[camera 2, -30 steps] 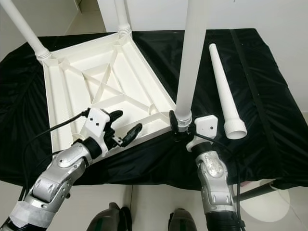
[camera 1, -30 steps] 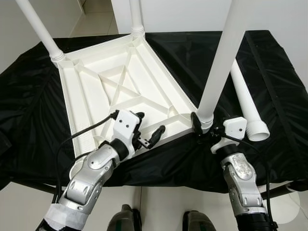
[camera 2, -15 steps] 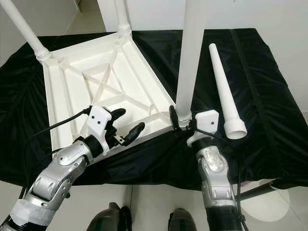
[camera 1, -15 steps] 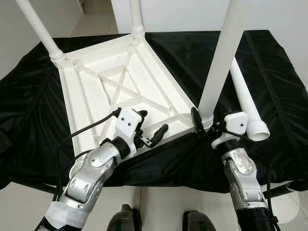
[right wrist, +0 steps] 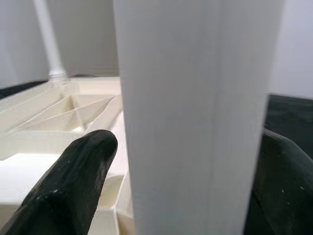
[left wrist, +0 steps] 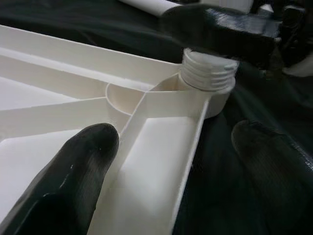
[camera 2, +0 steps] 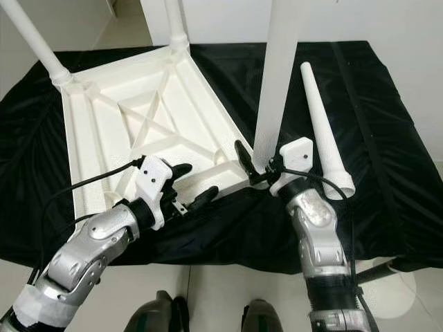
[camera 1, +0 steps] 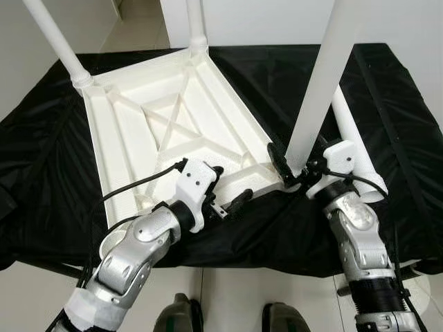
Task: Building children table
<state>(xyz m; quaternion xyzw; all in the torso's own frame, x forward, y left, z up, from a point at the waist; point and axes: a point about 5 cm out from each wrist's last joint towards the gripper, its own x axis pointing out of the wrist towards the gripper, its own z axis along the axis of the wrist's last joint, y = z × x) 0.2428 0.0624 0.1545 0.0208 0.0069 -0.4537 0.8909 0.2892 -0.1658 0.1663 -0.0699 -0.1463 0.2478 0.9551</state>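
Right gripper (camera 1: pixel 294 169) has its two long black fingers closed around the foot of a tall white plastic table leg (camera 1: pixel 320 83), holding it nearly upright over the near right corner of the upturned white ribbed plastic tabletop (camera 1: pixel 166 135). That tabletop lies underside up on a black cloth (camera 1: pixel 387 104) covering the work surface. The leg's long axis runs almost straight up from the gripper, leaning slightly toward the robot's right. The left wrist view shows the leg's own ridged foot standing at the tabletop's corner socket; whether it is fully screwed down cannot be made out. Seating it turns on bringing the leg's axis into line with that socket just below the right gripper.

Left gripper (camera 1: pixel 228 194) is open, straddling the tabletop's near rim just beside the same corner, one finger inside the tray and one outside on the cloth, placed to steady it. Two more white legs (camera 1: pixel 59 41) stand at the far corners, and a fourth loose white tapered leg (camera 2: pixel 322 131) lies on the cloth to the right, nearer the right arm.
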